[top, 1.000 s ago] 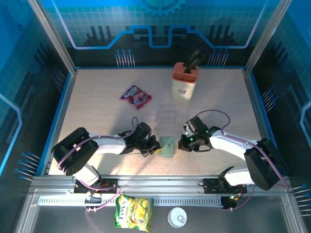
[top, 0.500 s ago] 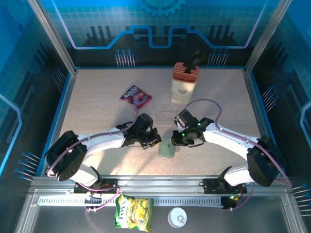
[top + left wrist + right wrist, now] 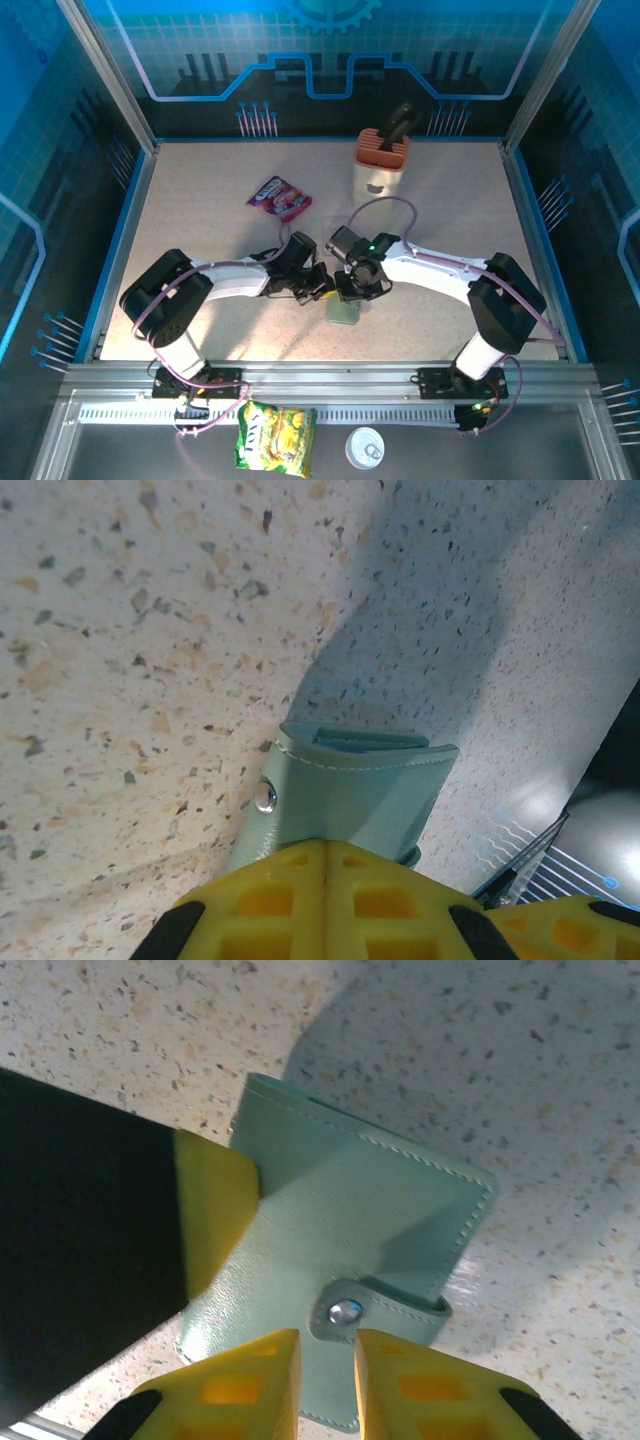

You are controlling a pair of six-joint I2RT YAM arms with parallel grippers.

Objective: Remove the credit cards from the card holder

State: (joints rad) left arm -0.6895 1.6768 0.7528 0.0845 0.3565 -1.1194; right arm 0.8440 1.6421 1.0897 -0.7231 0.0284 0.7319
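Note:
The card holder lies closed on the speckled table, grey-green, its strap fastened by a metal snap. The credit cards are hidden inside it. My left gripper is shut, its yellow tips meeting with no gap and pressed against the card holder's left edge; one of its fingers rests on the cover. My right gripper hovers just over the card holder, open by a narrow gap, its two tips on either side of the snap strap with nothing between them.
A beige knife block stands at the back. A purple-red snack packet lies back left. A yellow-green bag and a white lid sit beyond the table's front rail. Both arms crowd the table's middle.
My right arm has swung left from beside the card holder to over it, and its jaws have parted a little. My left gripper has stayed shut at the holder's left edge.

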